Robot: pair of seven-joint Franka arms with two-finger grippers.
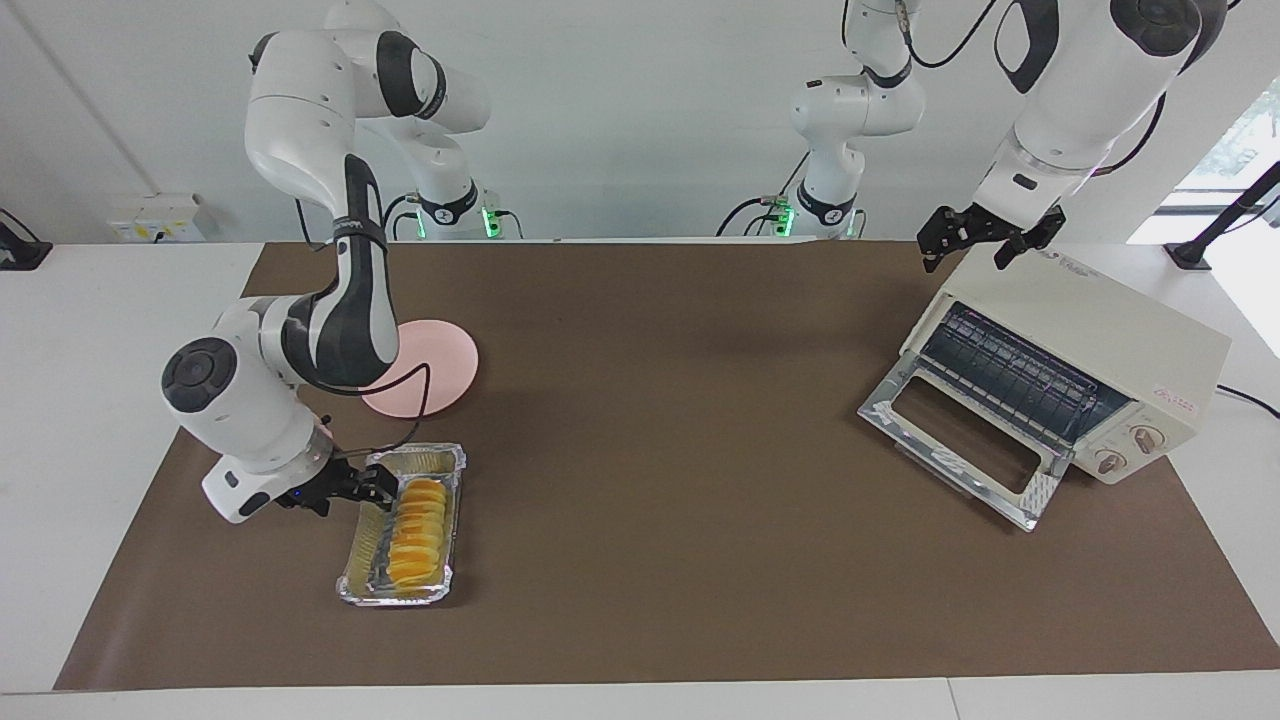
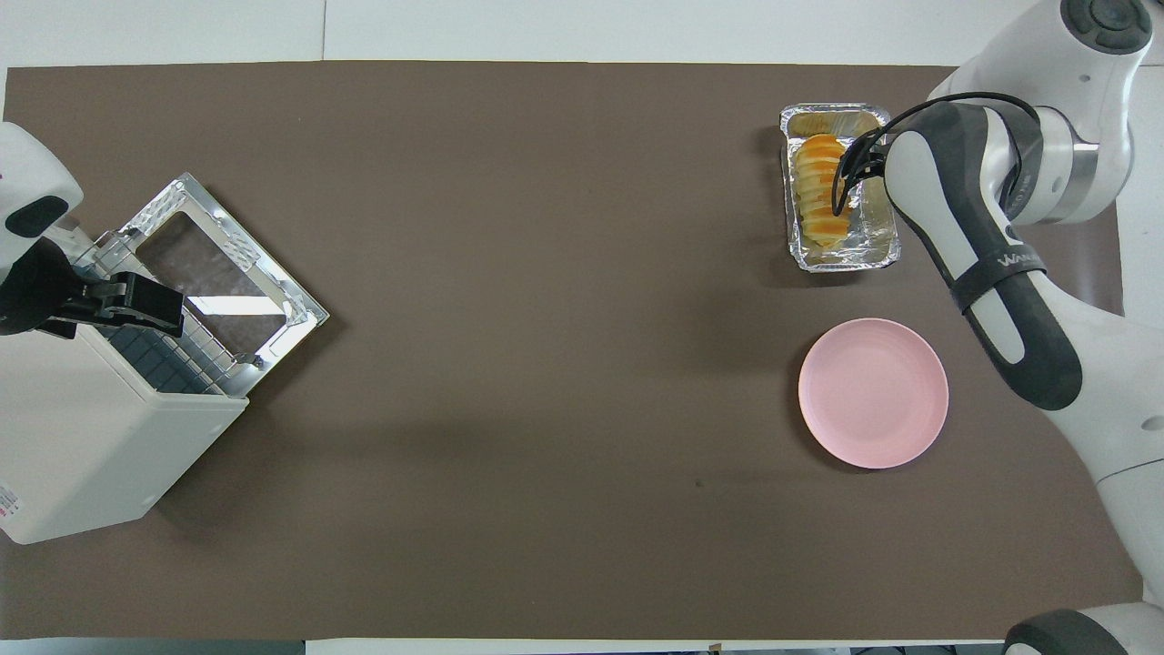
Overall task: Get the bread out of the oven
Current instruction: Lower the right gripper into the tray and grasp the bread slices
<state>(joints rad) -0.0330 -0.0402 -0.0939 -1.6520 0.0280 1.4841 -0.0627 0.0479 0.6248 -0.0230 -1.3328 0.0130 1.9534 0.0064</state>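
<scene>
The bread (image 1: 418, 530) lies in a silver foil tray (image 1: 352, 585) on the brown mat, at the right arm's end of the table. It also shows in the overhead view (image 2: 821, 196). My right gripper (image 1: 375, 488) is low at the tray's long rim, beside the bread; my arm hides part of it from above. The cream-white oven (image 1: 1100, 330) stands at the left arm's end with its glass door (image 1: 1040, 495) dropped open and its wire rack bare. My left gripper (image 1: 985, 240) hangs open and empty over the oven's top.
A round pink plate (image 1: 440, 365) lies empty on the mat, nearer to the robots than the foil tray (image 2: 878, 246). The oven (image 2: 82, 437) stands at an angle, its open door (image 2: 173, 196) lying on the mat toward the table's middle.
</scene>
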